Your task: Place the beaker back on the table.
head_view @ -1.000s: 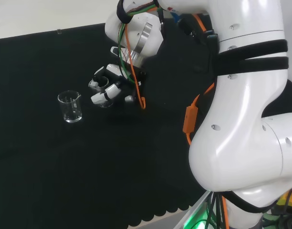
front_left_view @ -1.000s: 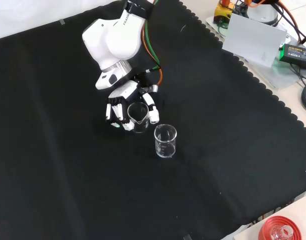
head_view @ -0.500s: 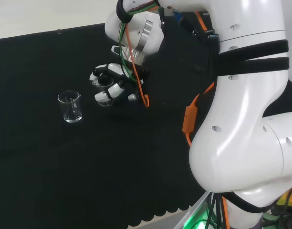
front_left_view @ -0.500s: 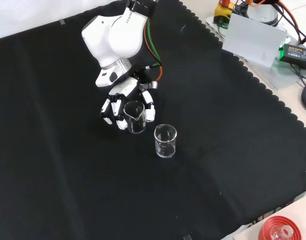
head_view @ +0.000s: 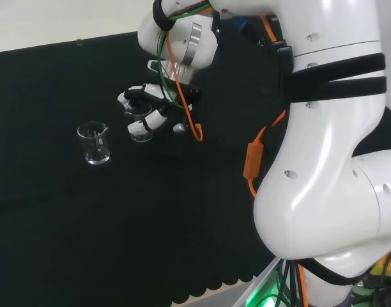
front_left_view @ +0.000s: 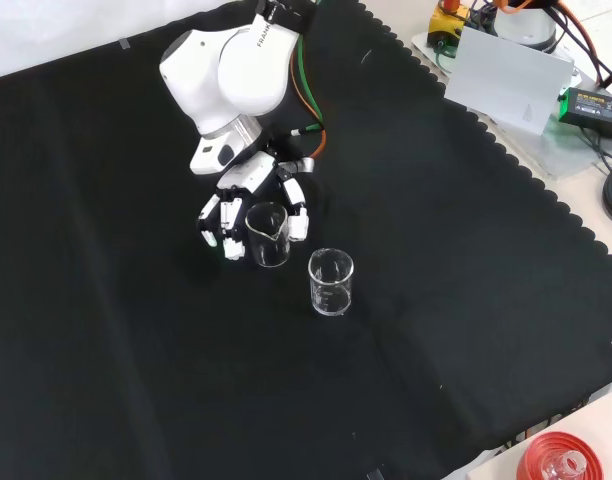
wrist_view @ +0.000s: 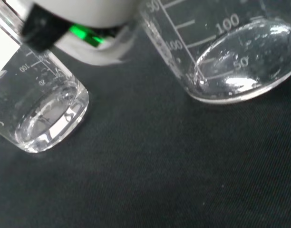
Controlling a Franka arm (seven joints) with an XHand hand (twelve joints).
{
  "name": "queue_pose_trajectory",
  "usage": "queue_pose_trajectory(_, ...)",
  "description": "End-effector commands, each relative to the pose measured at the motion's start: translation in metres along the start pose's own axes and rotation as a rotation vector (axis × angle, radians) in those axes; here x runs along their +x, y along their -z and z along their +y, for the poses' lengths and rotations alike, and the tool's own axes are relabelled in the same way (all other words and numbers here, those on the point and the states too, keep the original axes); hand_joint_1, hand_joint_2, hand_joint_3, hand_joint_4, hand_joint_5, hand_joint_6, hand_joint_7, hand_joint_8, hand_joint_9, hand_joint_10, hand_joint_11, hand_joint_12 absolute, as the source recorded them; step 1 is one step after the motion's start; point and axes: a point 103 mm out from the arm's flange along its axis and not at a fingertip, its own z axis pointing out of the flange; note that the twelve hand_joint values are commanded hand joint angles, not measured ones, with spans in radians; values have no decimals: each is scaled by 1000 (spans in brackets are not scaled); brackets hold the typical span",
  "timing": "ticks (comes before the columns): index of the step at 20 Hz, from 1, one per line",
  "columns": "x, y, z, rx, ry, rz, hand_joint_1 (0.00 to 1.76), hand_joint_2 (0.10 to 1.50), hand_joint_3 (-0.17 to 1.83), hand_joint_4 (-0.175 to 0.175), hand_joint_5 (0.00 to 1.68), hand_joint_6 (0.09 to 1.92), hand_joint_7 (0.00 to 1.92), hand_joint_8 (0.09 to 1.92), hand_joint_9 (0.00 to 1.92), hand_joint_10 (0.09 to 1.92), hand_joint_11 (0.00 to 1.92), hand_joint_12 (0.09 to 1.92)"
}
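In the head view the hand (head_view: 147,110) is low over the cloth (head_view: 87,224), toward the far middle of the bench, and its fingers curl round a small beaker (head_view: 139,126); a second beaker (head_view: 94,142) stands free to the left, near but apart. I cannot tell here if the held beaker touches the cloth. In the front view the hand (front_left_view: 248,200) comes from the top, and the fingers stand on both sides of the beaker (front_left_view: 268,234), which is upright and seems to rest on the cloth (front_left_view: 136,380) or just above it; the other beaker (front_left_view: 331,282) is just beside, toward the near edge. I judge the placing is almost done: the fingers are already opening, and what remains is to finish letting go and lift away. In the wrist view both beakers, (wrist_view: 231,52) and (wrist_view: 41,114), show printed scale marks with 50 and 100; no brand is readable.
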Motion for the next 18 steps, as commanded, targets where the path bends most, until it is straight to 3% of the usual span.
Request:
queue_pose_trajectory(1, 1, 13, -8, -10, -3, 2, 851, 565, 398, -74, 377, 265, 607, 87, 640, 87, 0, 1181)
queue_pose_trajectory(11, 9, 51, -41, -35, -31, 4, 813, 581, 360, -71, 361, 190, 546, 87, 600, 87, 0, 1150)
queue_pose_trajectory(18, 19, 85, -69, -65, -80, -20, 783, 594, 361, -60, 320, 146, 496, 87, 581, 87, 0, 1150)
